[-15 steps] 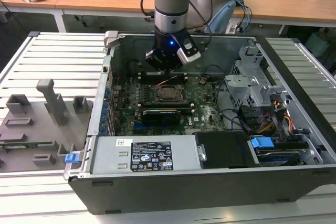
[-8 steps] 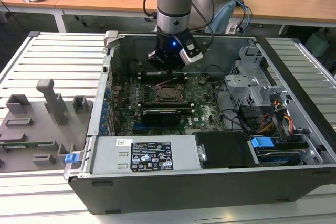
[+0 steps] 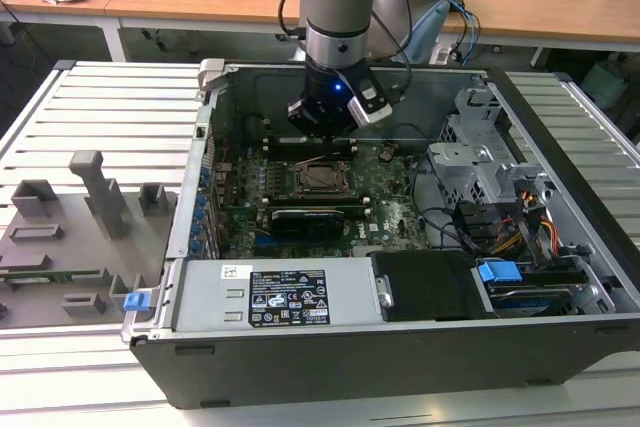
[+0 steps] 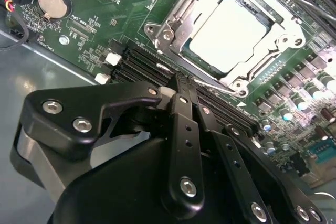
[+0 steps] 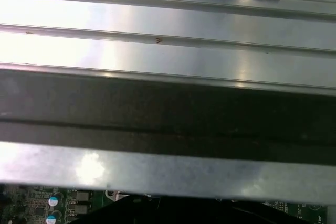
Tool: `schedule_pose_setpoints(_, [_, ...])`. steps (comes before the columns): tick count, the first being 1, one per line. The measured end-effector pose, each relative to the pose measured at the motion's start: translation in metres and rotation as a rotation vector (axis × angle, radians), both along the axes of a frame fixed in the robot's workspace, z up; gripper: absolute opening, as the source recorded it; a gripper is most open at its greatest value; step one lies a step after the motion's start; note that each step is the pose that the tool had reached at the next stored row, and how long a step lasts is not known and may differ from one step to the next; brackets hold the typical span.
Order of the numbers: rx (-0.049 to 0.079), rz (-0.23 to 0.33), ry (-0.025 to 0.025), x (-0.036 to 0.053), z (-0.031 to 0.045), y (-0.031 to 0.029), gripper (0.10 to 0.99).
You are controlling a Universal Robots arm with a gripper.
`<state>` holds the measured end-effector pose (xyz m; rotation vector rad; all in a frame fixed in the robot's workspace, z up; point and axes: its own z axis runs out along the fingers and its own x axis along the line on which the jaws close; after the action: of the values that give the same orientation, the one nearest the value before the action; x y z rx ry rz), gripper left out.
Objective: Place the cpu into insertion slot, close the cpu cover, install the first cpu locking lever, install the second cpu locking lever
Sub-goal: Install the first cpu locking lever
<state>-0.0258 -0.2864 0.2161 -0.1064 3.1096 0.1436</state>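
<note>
Gripper (image 4: 181, 85) fingers pressed together w/ nothing between, tips near edge of insertion slot (image 4: 231, 30), where cpu (image 4: 233, 35) sits w/ cpu cover (image 4: 178, 11) closed over it, on green board (image 3: 385, 197) inside open pc case (image 3: 330, 347).

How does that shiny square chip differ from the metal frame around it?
The cpu is a solid, pale, glossy plate; the cpu cover is an open silver frame with a square window. The cpu lies inside that window, and the cpu cover borders it and carries screws at its corners. Both are square, metal and lie flat on the green board.
</note>
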Motion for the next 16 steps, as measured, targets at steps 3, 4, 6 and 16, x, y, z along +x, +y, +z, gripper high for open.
schedule_pose_setpoints(3, [0.000, 0.000, 0.0000, 0.0016, -0.0020, 0.0000, 0.106])
schedule_pose_setpoints(4, [0.000, 0.000, -0.0001, 0.0020, -0.0026, 0.0000, 0.106])
schedule_pose_setpoints(6, [0.000, 0.000, 0.0000, 0.0028, -0.0040, 0.0000, 0.106])
schedule_pose_setpoints(16, [-0.001, 0.000, -0.0001, 0.0061, -0.0106, 0.0000, 0.106])
